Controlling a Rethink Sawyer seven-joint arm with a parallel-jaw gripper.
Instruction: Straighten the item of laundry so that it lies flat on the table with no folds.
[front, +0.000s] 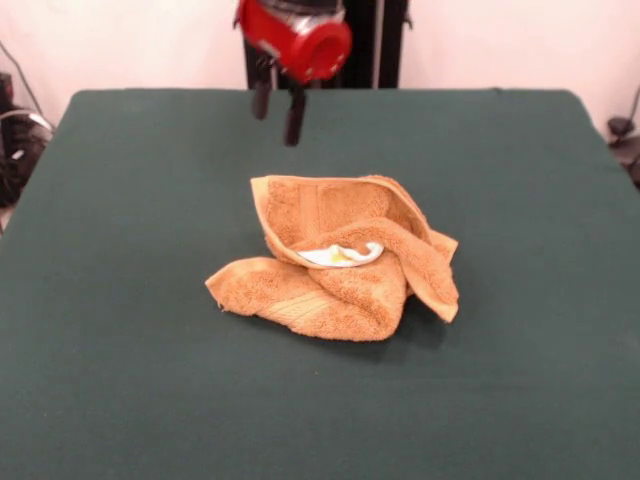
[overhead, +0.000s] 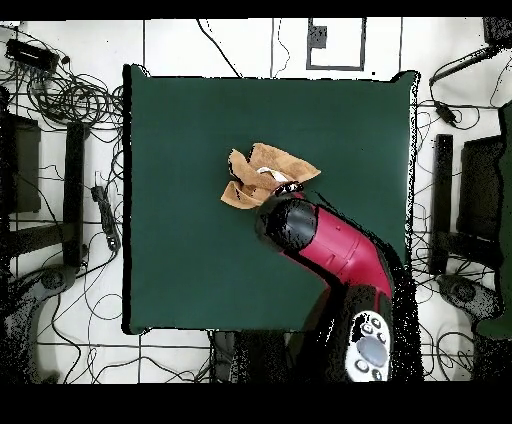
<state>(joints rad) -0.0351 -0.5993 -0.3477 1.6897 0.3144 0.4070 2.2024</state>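
- The step in hand, as I judge it, is the approach: nothing is grasped yet, and the towel (front: 340, 262) is crumpled in a heap near the middle of the green surface (front: 120, 300).
- My fingers (front: 278, 112) hang above the surface on the far side of the towel in the front view, clear of the cloth. The two dark tips stand a little apart with nothing between them, so they are parted and empty.
- The towel is folded over itself several times: a flatter panel lies at the back, a rolled fold crosses the middle, and a lobe sticks out at the front-left. The white label (front: 342, 255) shows in a pocket between the folds.
- In the overhead view my red arm (overhead: 330, 245) covers one side of the towel (overhead: 265, 172), so I cannot see that edge there.
- The next move, I judge, calls for lowering onto an exposed corner or top fold, pinching one layer only, and drawing it outward away from the heap.
- Containers: none are in either view; the towel lies straight on the surface.
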